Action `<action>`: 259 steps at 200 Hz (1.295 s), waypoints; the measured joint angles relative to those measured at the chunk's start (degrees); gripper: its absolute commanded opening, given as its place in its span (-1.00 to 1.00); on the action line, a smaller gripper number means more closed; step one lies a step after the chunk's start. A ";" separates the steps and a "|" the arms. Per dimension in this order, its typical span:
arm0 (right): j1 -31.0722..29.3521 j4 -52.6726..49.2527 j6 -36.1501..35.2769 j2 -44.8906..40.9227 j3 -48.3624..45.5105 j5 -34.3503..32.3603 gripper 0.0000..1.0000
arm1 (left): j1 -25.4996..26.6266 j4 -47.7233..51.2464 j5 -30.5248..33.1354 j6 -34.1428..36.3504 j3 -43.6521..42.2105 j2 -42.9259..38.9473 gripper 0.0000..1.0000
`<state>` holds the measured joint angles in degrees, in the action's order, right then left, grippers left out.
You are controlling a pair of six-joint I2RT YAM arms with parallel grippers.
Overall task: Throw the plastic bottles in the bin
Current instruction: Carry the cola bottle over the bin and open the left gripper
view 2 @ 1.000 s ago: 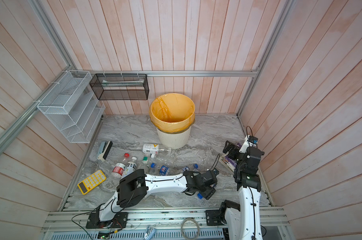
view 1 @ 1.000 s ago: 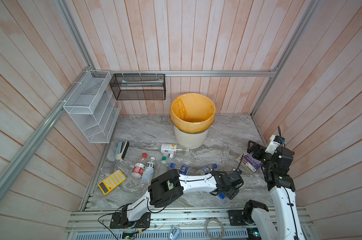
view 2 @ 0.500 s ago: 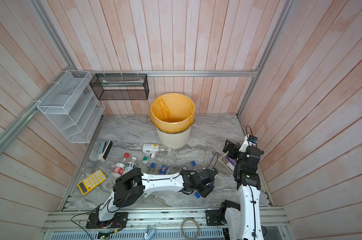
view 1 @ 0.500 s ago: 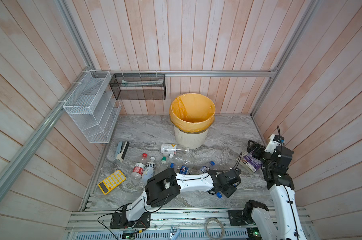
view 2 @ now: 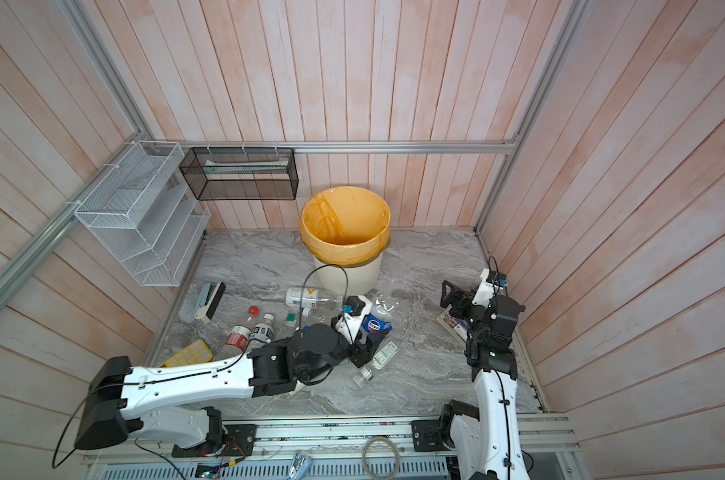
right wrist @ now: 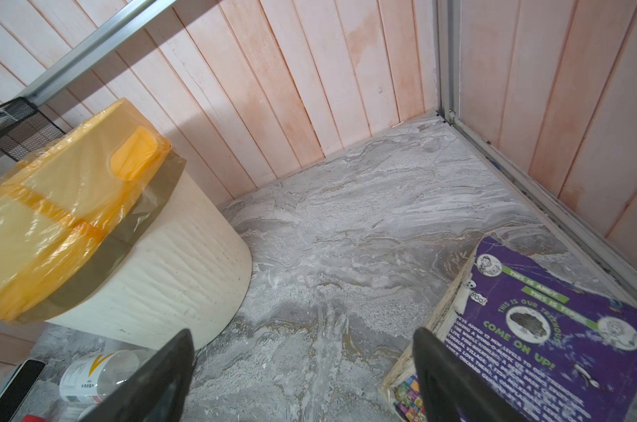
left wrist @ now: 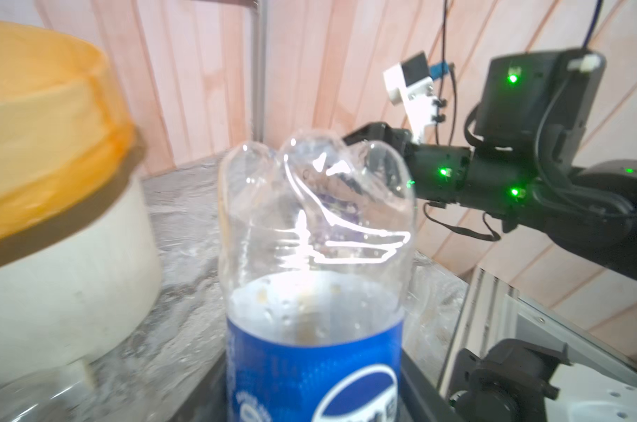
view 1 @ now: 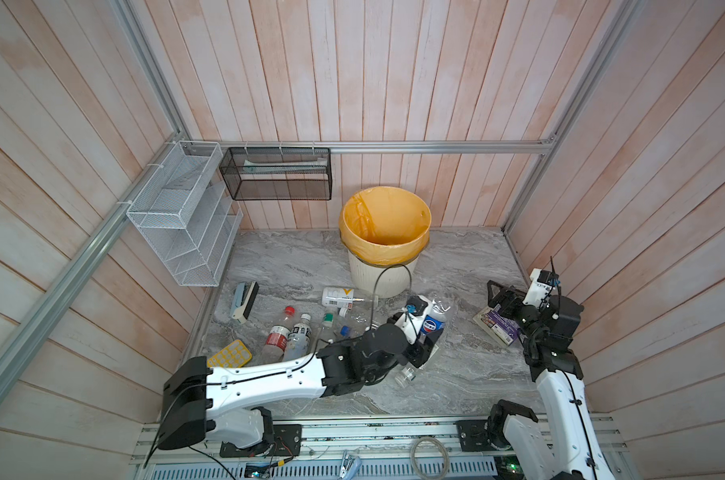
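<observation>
Two arms stretch low over the bench. The left gripper clamps its jaws on a crumpled clear bottle with a blue label; the right gripper holds its jaws apart.

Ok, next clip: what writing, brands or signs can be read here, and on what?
"COME ON UP!": purple book, green letters.
"THIS IS ANDY.": same cover, green strip.
"THIS IS OUR TREEHOUSE": same cover, curved line.
"BOO!": same cover, small bubble.
Round logo, lettering cut off and blurred: blue-label bottle.
Yellow chevron, print too small: white-label bottle.
Unreadable: the book's small print, labels of other bottles.
</observation>
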<state>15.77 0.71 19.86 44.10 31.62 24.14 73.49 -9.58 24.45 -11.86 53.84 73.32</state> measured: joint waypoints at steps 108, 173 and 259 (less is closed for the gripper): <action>-14.45 3.37 0.63 4.59 0.61 -0.28 0.79 | -32.46 13.05 -14.84 6.29 42.82 17.84 0.84; -15.10 -1.55 -1.01 3.45 2.95 -3.19 0.83 | -33.55 23.71 -19.74 4.76 47.78 25.22 0.99; -16.15 -2.93 -2.01 3.82 2.93 -3.72 0.79 | -30.36 15.15 -13.07 5.99 19.39 -0.48 0.99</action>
<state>-0.38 -2.22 17.85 47.92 34.54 20.43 43.13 5.56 11.38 -5.87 73.23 72.84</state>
